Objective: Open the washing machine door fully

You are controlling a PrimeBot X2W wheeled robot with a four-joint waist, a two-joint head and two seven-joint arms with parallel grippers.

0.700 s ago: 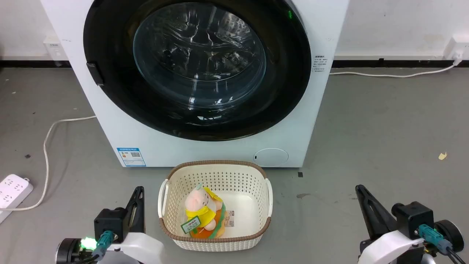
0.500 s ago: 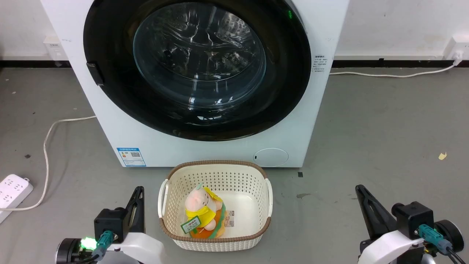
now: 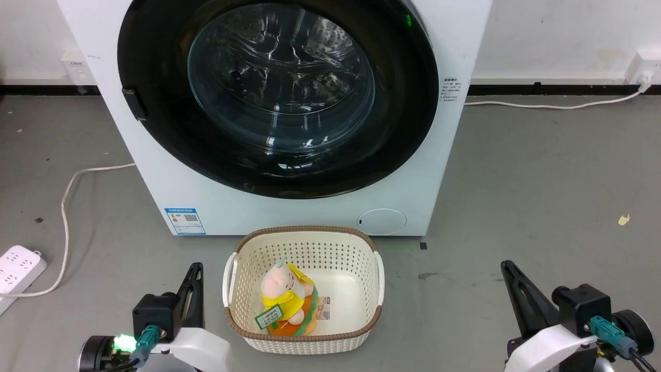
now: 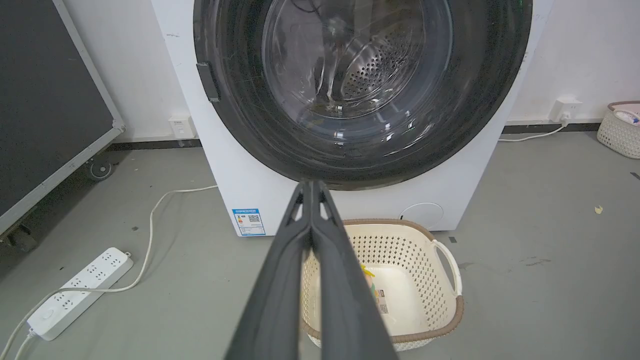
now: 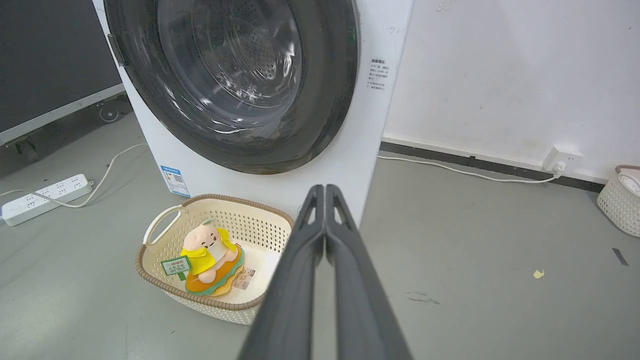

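head view: high, looks forward and down at the washer front; door (image 3: 279,98) cut off at the top edge, basket (image 3: 304,229) on the floor low centre, left gripper (image 3: 195,268) and right gripper (image 3: 508,266) at the bottom corners.
left wrist view: low, near the floor, faces the door (image 4: 360,85) almost square on; left gripper (image 4: 310,185) rises from bottom middle, basket (image 4: 380,221) just right of it.
right wrist view: low, off to the right, faces the door (image 5: 235,80) at a slant; right gripper (image 5: 325,189) bottom middle, basket (image 5: 235,198) to its left.
shared by all: door, basket, power strip (image 3: 18,263) (image 4: 80,292) (image 5: 47,192), wall socket (image 3: 640,67) (image 4: 565,107) (image 5: 562,157).
shared by wrists: second basket (image 4: 617,130) (image 5: 617,200) at the right edge.
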